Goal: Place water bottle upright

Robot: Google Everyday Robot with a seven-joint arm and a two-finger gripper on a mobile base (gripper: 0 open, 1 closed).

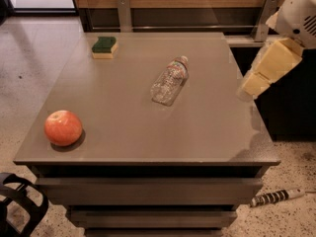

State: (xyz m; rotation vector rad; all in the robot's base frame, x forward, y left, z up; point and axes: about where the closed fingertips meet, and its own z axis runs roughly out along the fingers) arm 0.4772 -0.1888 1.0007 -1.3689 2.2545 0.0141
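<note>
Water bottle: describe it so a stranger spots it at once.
On the grey table, look near the middle, left of the pincer hovering at the right edge. The bottle lies on its side, clear and ribbed, unlike the red apple and green sponge.
</note>
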